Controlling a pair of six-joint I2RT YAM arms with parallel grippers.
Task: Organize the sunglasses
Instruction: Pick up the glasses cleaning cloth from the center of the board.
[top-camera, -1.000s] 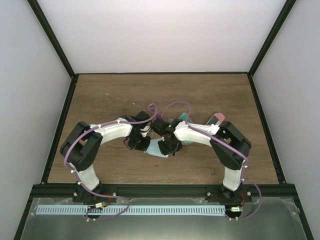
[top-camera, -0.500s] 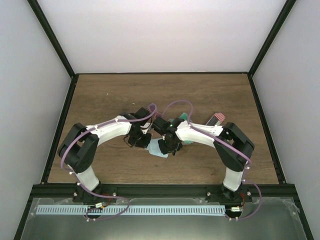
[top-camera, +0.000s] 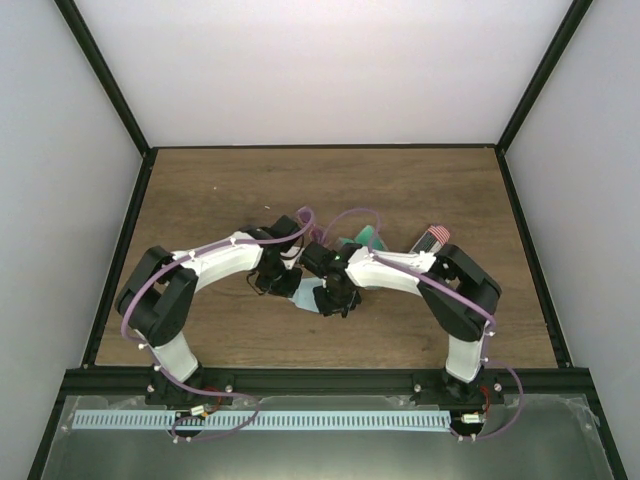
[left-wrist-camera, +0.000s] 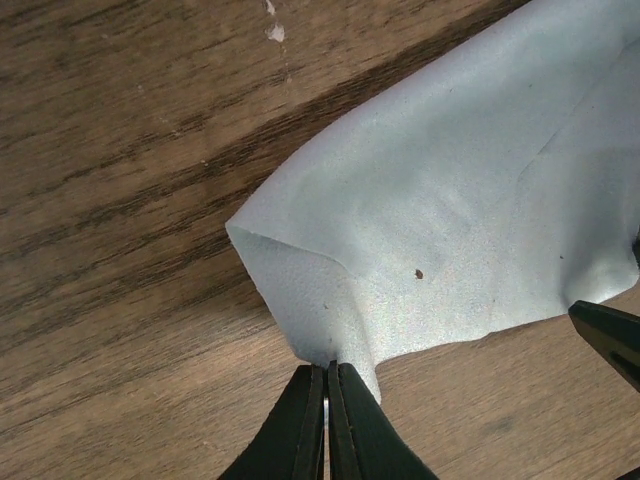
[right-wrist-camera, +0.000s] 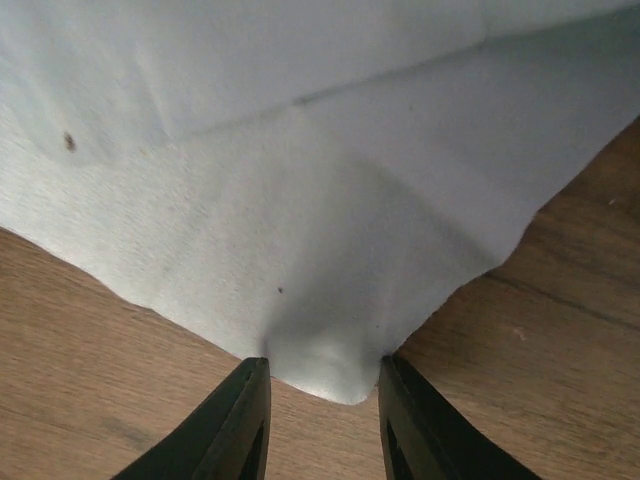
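Purple sunglasses show behind the grippers. A light blue cloth (top-camera: 306, 298) lies on the wooden table (top-camera: 200, 200) between the two arms. My left gripper (left-wrist-camera: 327, 368) is shut on a pinched fold at the near edge of the cloth (left-wrist-camera: 460, 200); from above, the left gripper (top-camera: 283, 283) sits at the cloth's left side. My right gripper (right-wrist-camera: 318, 365) is open, its fingers (right-wrist-camera: 245, 405) either side of a puckered corner of the cloth (right-wrist-camera: 300, 150). Seen from above, the right gripper (top-camera: 335, 297) is low over the cloth's right side.
A striped oval case (top-camera: 432, 238) lies behind the right arm's elbow. A green item (top-camera: 364, 237) shows just behind the right forearm. Black frame rails (top-camera: 525, 260) border the table.
The right arm's wrist has shifted a little left and lower over the cloth. The left arm reached slightly further in, then held still, still pinching the cloth.
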